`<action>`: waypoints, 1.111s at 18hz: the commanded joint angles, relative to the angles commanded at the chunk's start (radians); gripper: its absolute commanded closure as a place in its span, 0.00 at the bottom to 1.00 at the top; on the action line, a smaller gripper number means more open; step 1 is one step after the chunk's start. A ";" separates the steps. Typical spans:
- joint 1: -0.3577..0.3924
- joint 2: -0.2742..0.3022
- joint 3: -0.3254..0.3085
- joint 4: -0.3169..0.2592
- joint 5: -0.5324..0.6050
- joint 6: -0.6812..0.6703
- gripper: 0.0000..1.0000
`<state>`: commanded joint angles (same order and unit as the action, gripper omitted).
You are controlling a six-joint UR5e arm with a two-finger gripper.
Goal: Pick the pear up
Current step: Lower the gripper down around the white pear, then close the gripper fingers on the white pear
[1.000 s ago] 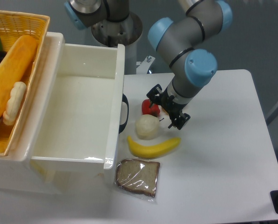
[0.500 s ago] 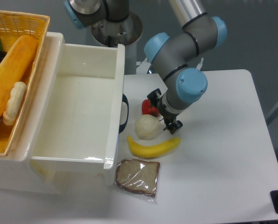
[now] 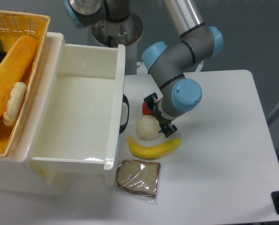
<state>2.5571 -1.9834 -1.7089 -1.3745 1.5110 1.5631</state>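
Cream pear (image 3: 147, 127) sits on the table (image 3: 223, 154) between red pepper (image 3: 146, 108) and banana (image 3: 154, 147). Gripper (image 3: 159, 117) hangs beside it, apparently open; centre the fingers over it before closing.

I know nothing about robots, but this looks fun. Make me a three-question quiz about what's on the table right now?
1. True or false: the pear is already lifted off the table.
2. Which thing lies directly in front of the pear, nearer the camera? A) banana B) wrapped bread slice C) white bin
3. Fill in: the gripper sits just to the ____ of the pear in the picture.

Key:
1. False; it rests on the table.
2. A.
3. Right, with a red fruit just behind the pear. The jaws are open.
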 joint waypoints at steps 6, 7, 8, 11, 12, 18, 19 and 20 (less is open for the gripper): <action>-0.002 -0.012 0.002 0.002 -0.003 -0.005 0.00; -0.002 -0.018 0.002 0.002 -0.003 -0.006 0.00; -0.003 -0.023 0.002 0.009 -0.003 -0.017 0.00; -0.015 -0.032 0.002 0.034 -0.005 -0.055 0.00; -0.015 -0.034 0.002 0.034 -0.005 -0.057 0.00; -0.017 -0.040 0.002 0.032 -0.006 -0.058 0.00; -0.017 -0.040 0.002 0.032 -0.005 -0.058 0.00; -0.017 -0.040 0.002 0.032 -0.005 -0.058 0.00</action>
<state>2.5403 -2.0233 -1.7073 -1.3422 1.5064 1.5048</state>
